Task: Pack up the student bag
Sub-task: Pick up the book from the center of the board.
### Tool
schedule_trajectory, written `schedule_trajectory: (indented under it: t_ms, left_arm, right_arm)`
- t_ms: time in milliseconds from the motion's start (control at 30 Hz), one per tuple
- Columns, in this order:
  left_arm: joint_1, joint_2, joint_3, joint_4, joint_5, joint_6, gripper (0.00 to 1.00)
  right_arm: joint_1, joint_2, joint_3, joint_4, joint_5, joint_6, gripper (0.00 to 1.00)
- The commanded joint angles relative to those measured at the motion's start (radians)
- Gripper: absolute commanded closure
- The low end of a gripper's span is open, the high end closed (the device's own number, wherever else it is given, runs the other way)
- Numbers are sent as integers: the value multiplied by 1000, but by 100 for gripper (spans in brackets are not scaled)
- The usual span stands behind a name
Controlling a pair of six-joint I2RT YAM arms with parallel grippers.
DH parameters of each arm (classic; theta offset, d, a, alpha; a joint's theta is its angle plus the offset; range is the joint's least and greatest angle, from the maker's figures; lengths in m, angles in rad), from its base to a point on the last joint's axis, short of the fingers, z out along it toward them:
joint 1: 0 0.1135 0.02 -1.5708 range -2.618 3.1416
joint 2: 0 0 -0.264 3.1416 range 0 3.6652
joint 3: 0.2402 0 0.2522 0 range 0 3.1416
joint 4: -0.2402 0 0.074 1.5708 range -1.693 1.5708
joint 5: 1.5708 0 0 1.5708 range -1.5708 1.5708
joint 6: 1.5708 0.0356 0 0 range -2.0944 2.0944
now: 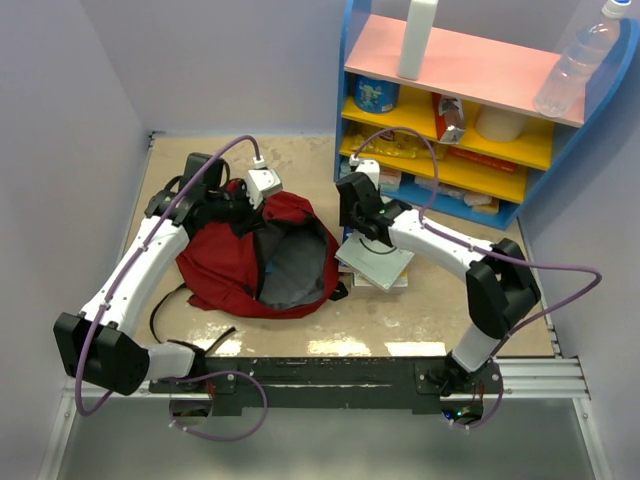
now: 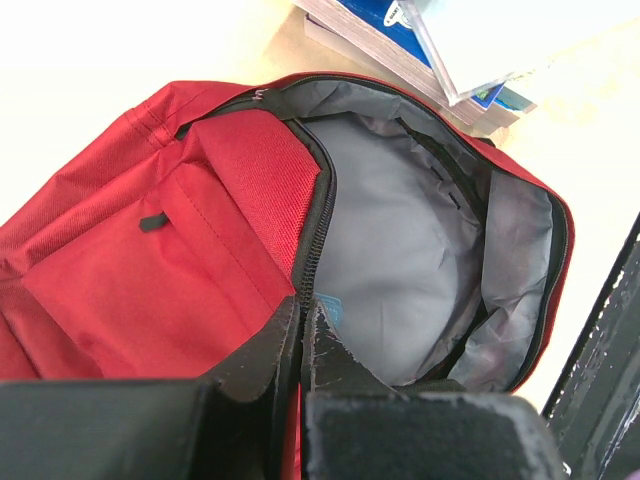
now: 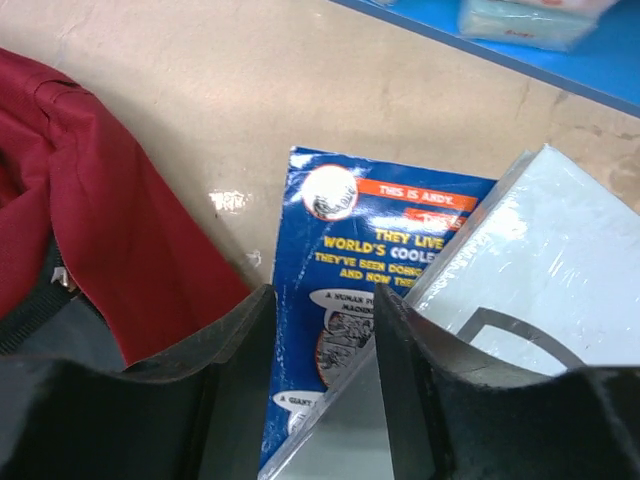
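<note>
Two end effectors — left [image 2: 302, 306] pinches student bag [image 2: 130, 250]; right [image 3: 322, 300], seemingly half-open, over "ANDY" book [image 3: 345, 250].

I've rm from above: dark red soft fabric backpack [image 1: 215, 265] gapes, grey lining clear. Stack of flat books [image 1: 385, 268] crowds its 3 o'clock; blue-framed shelf unit [image 1: 347, 90] blocks 1 o'clock.

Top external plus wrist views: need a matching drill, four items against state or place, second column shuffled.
1. student bag
2. left gripper
3. right gripper
4. blue book

A. jaws apart, above the blue book
B. lying open, grey lining showing
C. flat on the table beside the bag
D. pinched shut on the bag's zipper edge

Pairs: 1-B, 2-D, 3-A, 4-C
</note>
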Motion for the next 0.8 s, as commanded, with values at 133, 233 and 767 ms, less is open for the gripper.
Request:
schedule_trajectory:
  t_ms: [133,233,767]
  left_arm:
    - [4,-16,16,14,41,18,100]
    - [4,-11,14,15,41,20,100]
    - [4,16,47,5,58,26,100]
  right_arm:
    - [-37,-174,5,-75,42,116,6]
    - [-76,-255,-24,-98,60,165,2]
    - [-298,-642,-466,-138,-35,493,3]
